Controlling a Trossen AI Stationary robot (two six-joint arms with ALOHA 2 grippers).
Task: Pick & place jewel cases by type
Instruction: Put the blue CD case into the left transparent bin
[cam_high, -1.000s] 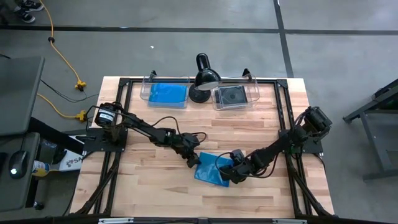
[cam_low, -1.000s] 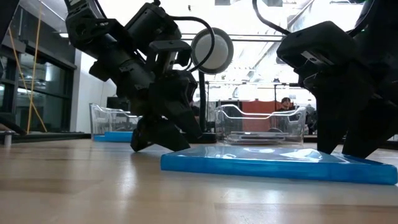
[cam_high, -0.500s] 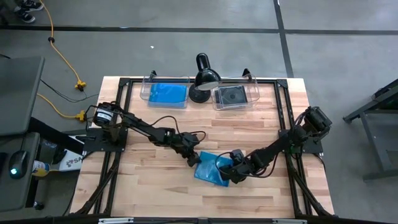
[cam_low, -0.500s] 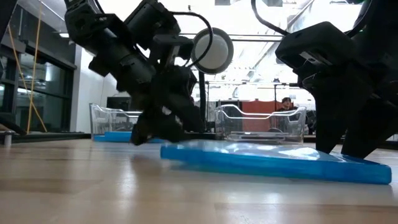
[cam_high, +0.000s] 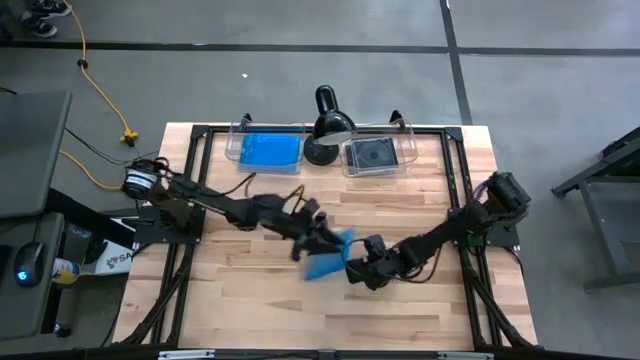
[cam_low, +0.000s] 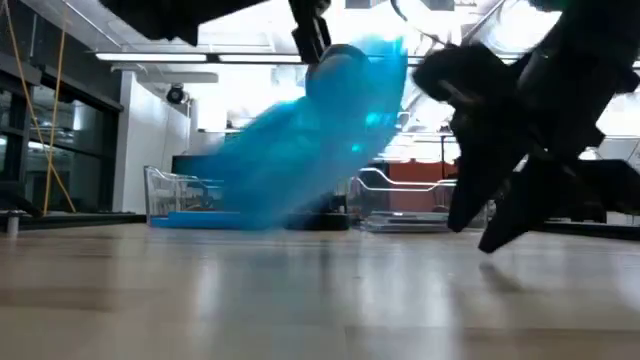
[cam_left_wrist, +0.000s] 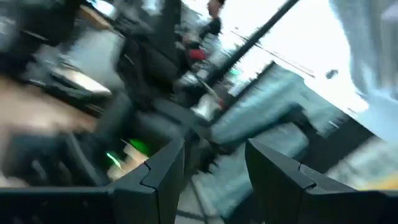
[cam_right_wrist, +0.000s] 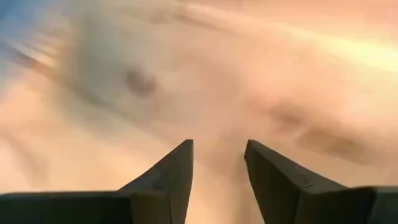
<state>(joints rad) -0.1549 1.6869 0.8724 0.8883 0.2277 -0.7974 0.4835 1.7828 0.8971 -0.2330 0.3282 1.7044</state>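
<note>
Blue jewel case (cam_high: 326, 257): I see it tilted off the table, in front of the lamp (cam_high: 328, 124), motion-smeared.
Left gripper (cam_high: 318, 240): at its edge; grip hidden from me.
Right gripper (cam_high: 357, 273): just beside the case, fingers (cam_right_wrist: 168, 180) narrowly parted, empty.
Bins: behind, beside the lamp.

Overhead: even, bright light, soft shadows | low view: blue jewel case (cam_low: 330, 130) smeared by motion blur, ceiling lights glaring behind | both wrist views: heavily blurred, tabletop (cam_right_wrist: 261, 81) washed out.
</note>
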